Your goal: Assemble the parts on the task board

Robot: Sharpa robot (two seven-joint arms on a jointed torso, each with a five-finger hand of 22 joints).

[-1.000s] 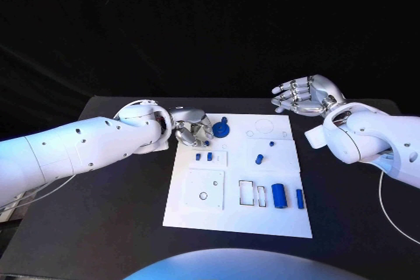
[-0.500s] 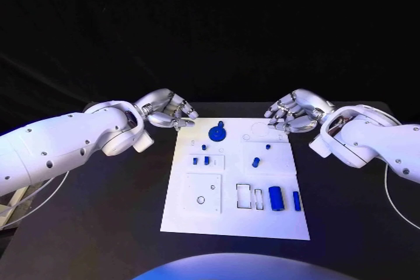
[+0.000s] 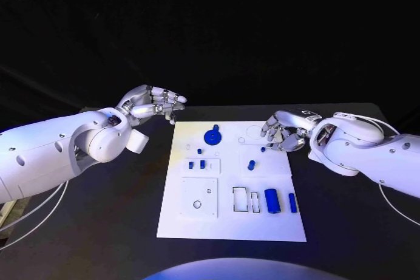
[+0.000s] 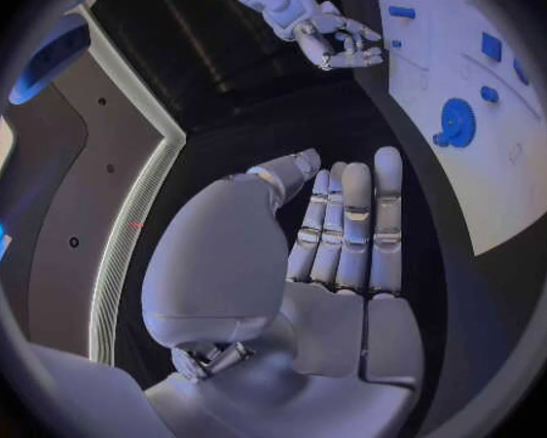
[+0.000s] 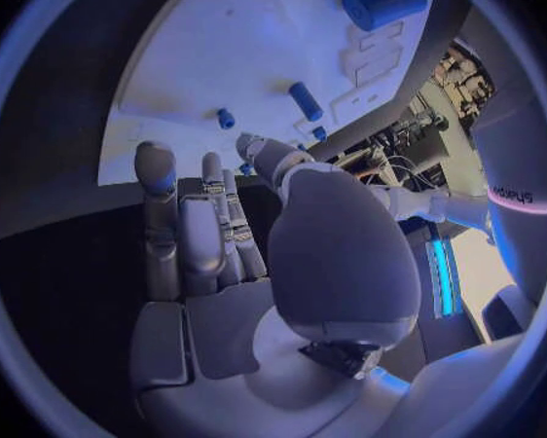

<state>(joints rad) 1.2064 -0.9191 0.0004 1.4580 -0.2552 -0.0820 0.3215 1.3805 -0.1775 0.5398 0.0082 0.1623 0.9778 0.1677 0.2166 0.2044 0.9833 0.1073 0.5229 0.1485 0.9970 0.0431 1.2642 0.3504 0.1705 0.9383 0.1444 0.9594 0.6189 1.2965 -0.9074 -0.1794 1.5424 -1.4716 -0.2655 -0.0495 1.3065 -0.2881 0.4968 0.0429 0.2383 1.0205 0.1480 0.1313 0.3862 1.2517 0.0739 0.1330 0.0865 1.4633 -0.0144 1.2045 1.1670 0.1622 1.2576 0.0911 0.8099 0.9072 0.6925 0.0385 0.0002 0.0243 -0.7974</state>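
The white task board (image 3: 229, 216) lies mid-table. A round blue part (image 3: 212, 135) sits near its far edge, with several small blue pieces (image 3: 202, 164) below it. A large blue cylinder (image 3: 272, 200) and a slimmer one (image 3: 292, 201) lie at the near right. My left hand (image 3: 156, 102) hangs off the board's far left corner, holding nothing, its fingers straight in the left wrist view (image 4: 346, 234). My right hand (image 3: 281, 130) hovers over the board's far right corner, fingers loosely bent and empty; the right wrist view shows it (image 5: 213, 243) above the board (image 5: 225, 58).
Black table (image 3: 105, 219) surrounds the board on all sides. My white left forearm (image 3: 53, 152) lies over the table's left side and my right forearm (image 3: 368, 152) over its right. The board's rectangular slots (image 3: 241, 198) sit beside the cylinders.
My left hand has lifted off the board by the round blue part and pulled back to the far left. My right hand has come down and inward to the board's far right corner.
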